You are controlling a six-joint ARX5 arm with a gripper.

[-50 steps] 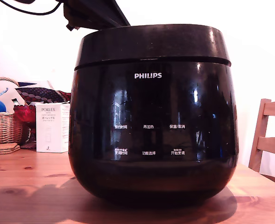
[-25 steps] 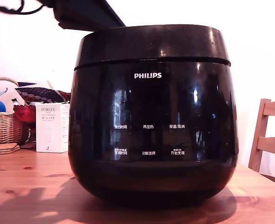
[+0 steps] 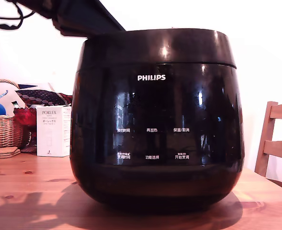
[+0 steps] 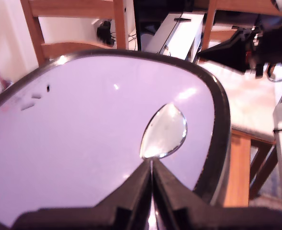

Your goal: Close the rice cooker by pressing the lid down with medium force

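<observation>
The rice cooker fills the exterior view, glossy black with a white PHILIPS logo, standing on the wooden table. Its lid is down on the body, with only a thin seam showing toward the exterior view's right. My dark arm reaches in over the lid from the upper left of that view, and the fingers are hidden behind the lid there. In the wrist view my gripper is shut with nothing in it. Its tips rest on the shiny lid top, right beside a silvery teardrop-shaped inset.
On the exterior view's left stand a wicker basket with a blue ball, a red bowl and a white carton. A wooden chair is at the right. The wrist view shows a chair back beyond the lid.
My arm has come lower over the lid. The lid's top edge sits slightly lower than before, and the seam between lid and body has narrowed, most on the left.
</observation>
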